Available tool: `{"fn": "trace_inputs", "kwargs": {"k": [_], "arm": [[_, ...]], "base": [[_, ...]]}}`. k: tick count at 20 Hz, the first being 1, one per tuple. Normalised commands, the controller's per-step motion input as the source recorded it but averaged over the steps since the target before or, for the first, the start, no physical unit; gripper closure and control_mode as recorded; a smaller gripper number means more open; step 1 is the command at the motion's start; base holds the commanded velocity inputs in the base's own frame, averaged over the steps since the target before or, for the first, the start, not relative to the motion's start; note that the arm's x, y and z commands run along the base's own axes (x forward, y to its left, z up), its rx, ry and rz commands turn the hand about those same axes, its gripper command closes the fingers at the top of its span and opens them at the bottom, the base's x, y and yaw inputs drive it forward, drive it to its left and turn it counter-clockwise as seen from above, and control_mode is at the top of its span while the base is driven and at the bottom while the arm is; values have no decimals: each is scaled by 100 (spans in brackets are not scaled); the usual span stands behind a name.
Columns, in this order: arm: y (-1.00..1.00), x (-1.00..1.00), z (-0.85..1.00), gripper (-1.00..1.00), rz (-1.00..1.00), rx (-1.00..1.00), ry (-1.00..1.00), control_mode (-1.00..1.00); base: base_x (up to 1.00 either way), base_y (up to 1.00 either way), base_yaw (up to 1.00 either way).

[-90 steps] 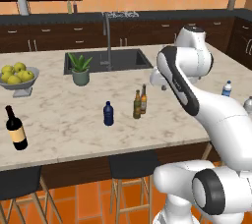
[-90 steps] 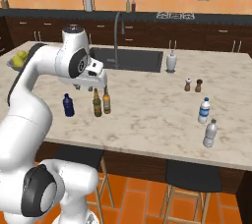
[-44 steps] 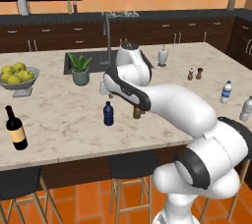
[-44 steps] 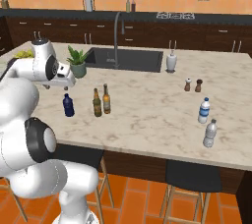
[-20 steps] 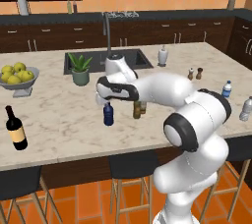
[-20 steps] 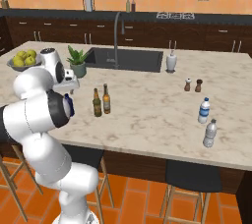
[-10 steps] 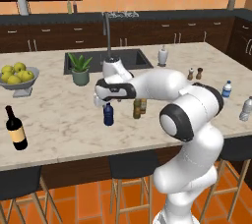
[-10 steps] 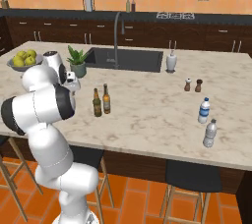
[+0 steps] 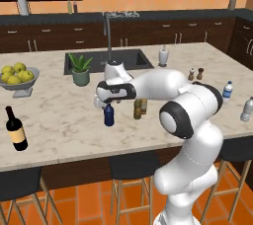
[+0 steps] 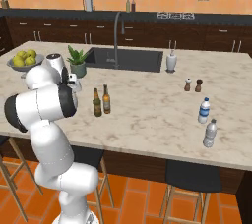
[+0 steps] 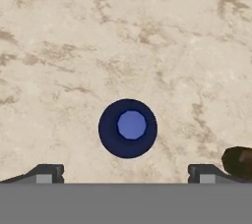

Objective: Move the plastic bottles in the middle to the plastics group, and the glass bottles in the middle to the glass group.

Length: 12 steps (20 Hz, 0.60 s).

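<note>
The gripper (image 11: 126, 175) hangs straight above the small dark blue bottle (image 11: 127, 128), looking down on its cap. Its 2 fingertips (image 11: 47, 173) stand wide apart, 1 at each side of the hand view, with the bottle centred between them and above them in the picture; nothing is held and neither tip touches it. In the left base view the gripper (image 9: 105, 102) sits just over the top of that blue bottle (image 9: 108, 116), which stands upright on the marble counter (image 9: 59, 120).

Just beside it, toward the robot's right, stand the 2 slim glass bottles, upright and close together: the olive green bottle (image 10: 97, 103) and the brown bottle (image 10: 106, 99). A dark edge of 1 of them shows at the lower right of the hand view.

Well apart at the counter's left end stands 1 large wine bottle (image 9: 17, 130), upright, near the front edge. At the far right end stand the 2 plastic bottles: 1 clear water bottle with a blue label (image 10: 204, 111) and 1 pale greyish bottle (image 10: 210, 133), near each other. Behind them are 2 small shakers (image 10: 192, 85) side by side.

Further back: 1 sink (image 10: 125, 59), 1 potted plant (image 9: 80, 69), 1 bowl of yellow-green fruit (image 9: 17, 76), and 1 white dispenser (image 10: 171, 61).
</note>
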Motion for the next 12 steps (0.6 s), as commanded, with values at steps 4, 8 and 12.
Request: {"fn": "trace_inputs", "kwargs": {"k": [4, 8, 12], "arm": [[0, 19, -8, -100, 1, 3, -1, -100], [0, 1, -9, -100, 0, 0, 0, -100], [3, 0, -20, -100, 3, 0, 0, -100]], "base": [[0, 0, 0], [0, 0, 0], [0, 0, 0]]}}
